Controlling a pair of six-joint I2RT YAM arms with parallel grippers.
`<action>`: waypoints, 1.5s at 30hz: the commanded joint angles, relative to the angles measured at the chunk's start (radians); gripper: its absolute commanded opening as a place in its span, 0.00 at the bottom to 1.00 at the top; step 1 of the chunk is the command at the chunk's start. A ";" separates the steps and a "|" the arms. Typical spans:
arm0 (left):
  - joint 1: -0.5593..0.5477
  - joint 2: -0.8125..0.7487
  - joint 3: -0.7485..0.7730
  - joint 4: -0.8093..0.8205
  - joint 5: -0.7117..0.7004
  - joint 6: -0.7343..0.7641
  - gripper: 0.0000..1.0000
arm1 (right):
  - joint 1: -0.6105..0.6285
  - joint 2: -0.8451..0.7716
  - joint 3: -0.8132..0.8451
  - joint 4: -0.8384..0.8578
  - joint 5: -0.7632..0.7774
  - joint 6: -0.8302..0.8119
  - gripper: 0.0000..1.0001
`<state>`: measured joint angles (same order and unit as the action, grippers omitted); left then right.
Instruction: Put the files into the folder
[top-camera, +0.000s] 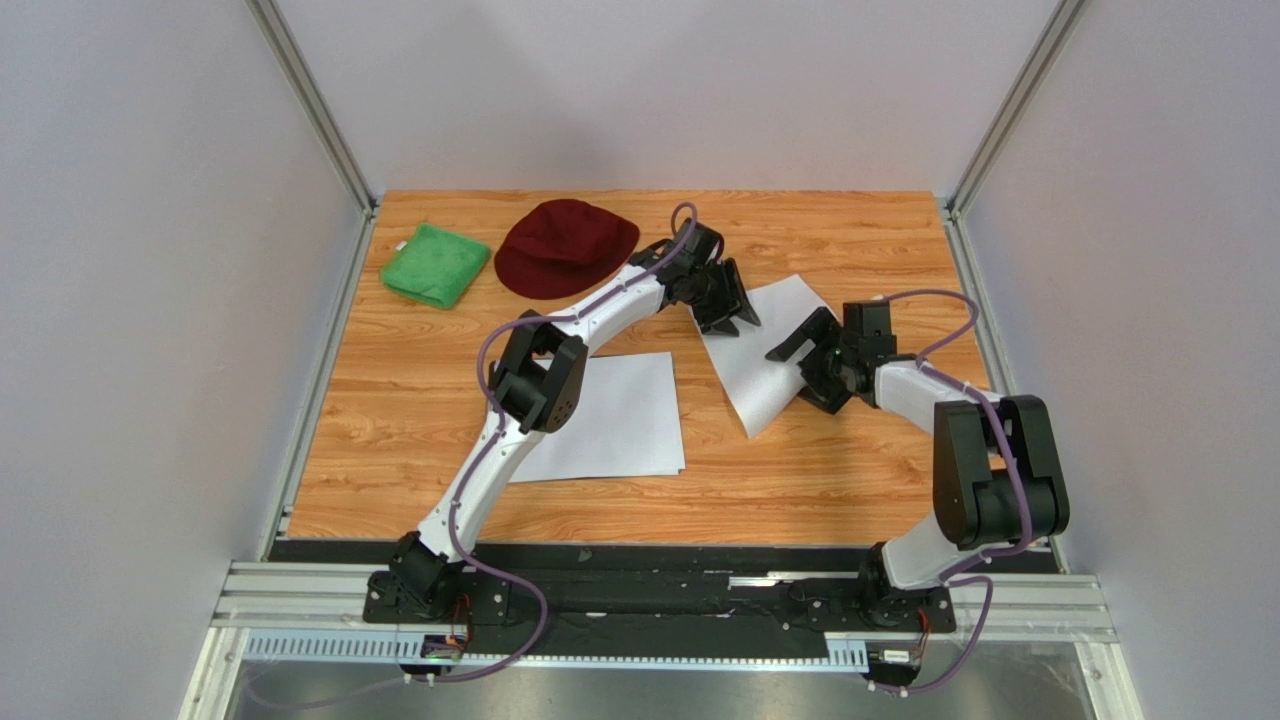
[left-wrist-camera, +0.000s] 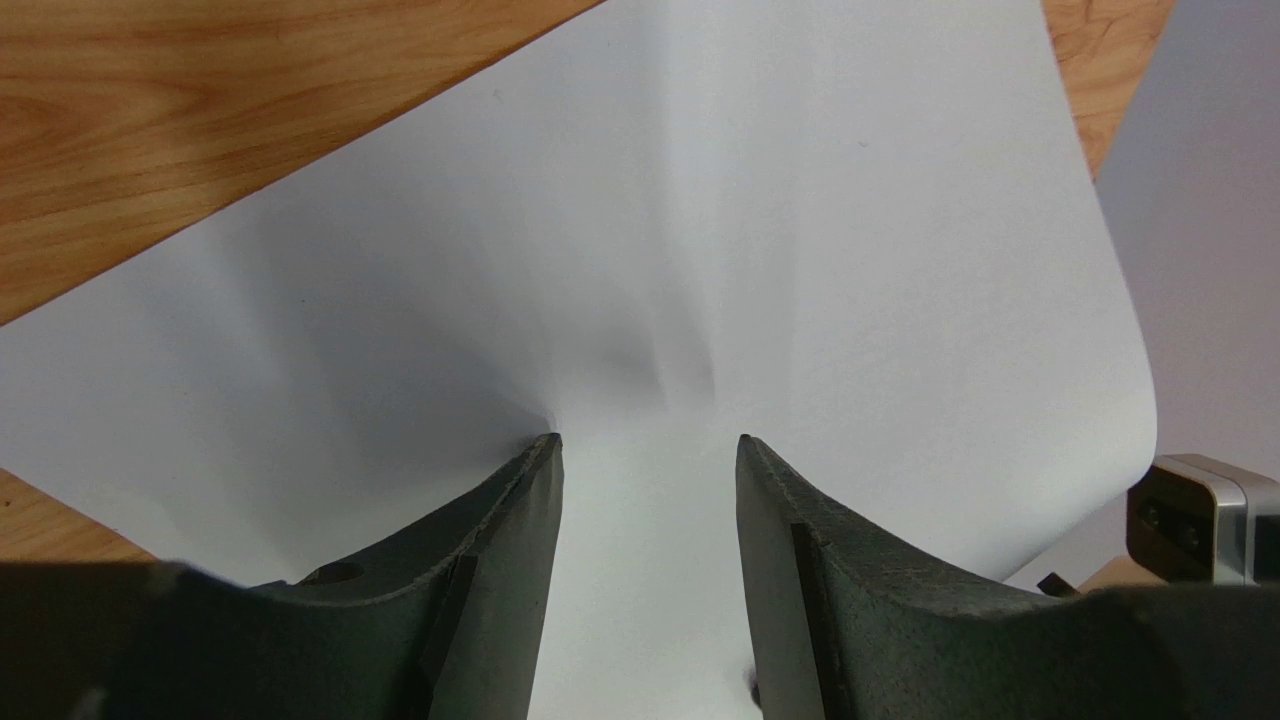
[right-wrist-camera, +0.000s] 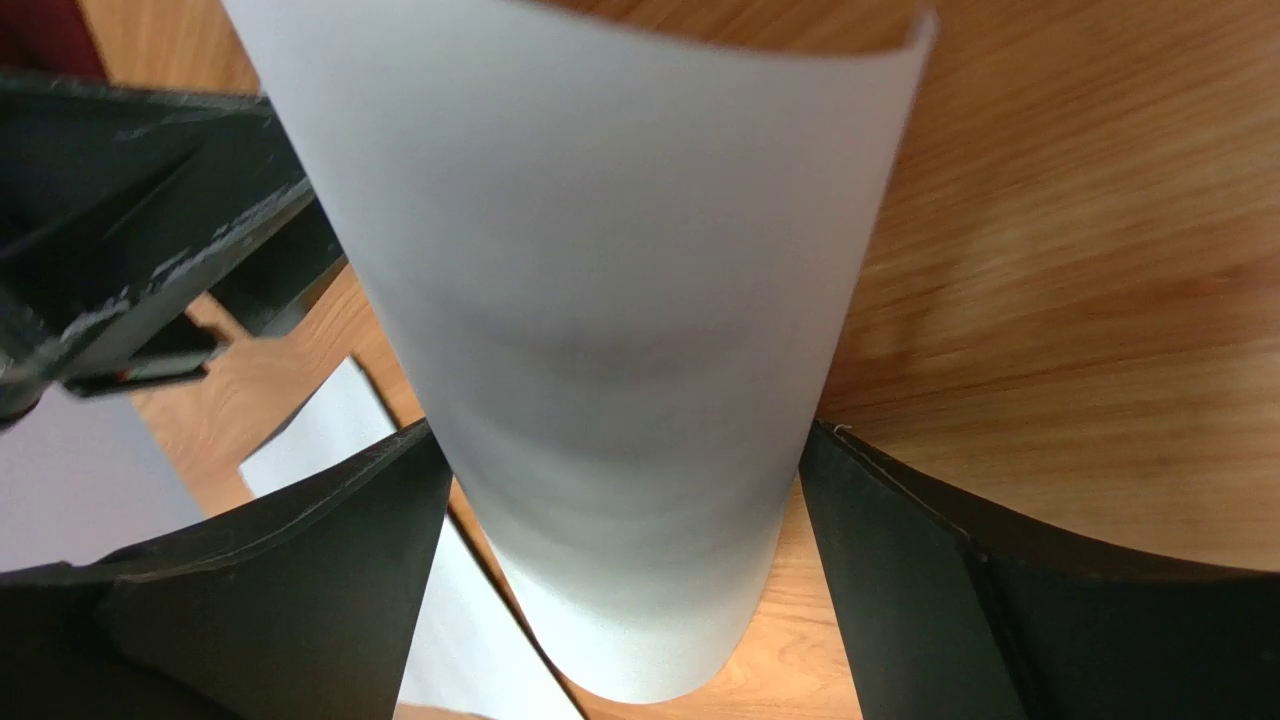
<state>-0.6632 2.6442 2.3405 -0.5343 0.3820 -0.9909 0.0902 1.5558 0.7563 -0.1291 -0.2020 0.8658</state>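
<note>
A white sheet (top-camera: 759, 375) lies bowed and partly lifted right of the table's middle. My left gripper (top-camera: 732, 308) is open, with both fingertips pressed onto the sheet's far left part (left-wrist-camera: 751, 225), which puckers there; the gripper (left-wrist-camera: 646, 443) holds nothing. My right gripper (top-camera: 804, 360) is open at the sheet's right side. In the right wrist view the curled sheet (right-wrist-camera: 601, 300) arches between its wide-spread jaws (right-wrist-camera: 624, 435). More white paper (top-camera: 616, 420) lies flat by the left arm. The folder is not in view.
A dark red cap (top-camera: 564, 248) and a green cloth (top-camera: 436, 266) lie at the back left of the wooden table (top-camera: 842, 480). Grey walls close in the left, right and far sides. The left gripper's fingers (right-wrist-camera: 135, 225) show close by in the right wrist view.
</note>
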 joint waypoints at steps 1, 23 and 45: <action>-0.009 -0.012 -0.033 -0.070 -0.009 0.017 0.56 | 0.006 -0.066 -0.102 0.265 -0.161 -0.002 0.94; -0.010 -0.004 -0.041 -0.030 0.032 -0.002 0.57 | 0.008 -0.158 -0.299 0.807 -0.152 0.248 0.95; -0.007 -0.004 -0.052 0.002 0.052 -0.008 0.59 | -0.004 -0.163 -0.421 1.000 0.043 0.478 0.93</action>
<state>-0.6632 2.6438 2.3173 -0.4942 0.4446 -1.0023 0.0902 1.3308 0.3305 0.6403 -0.1978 1.2579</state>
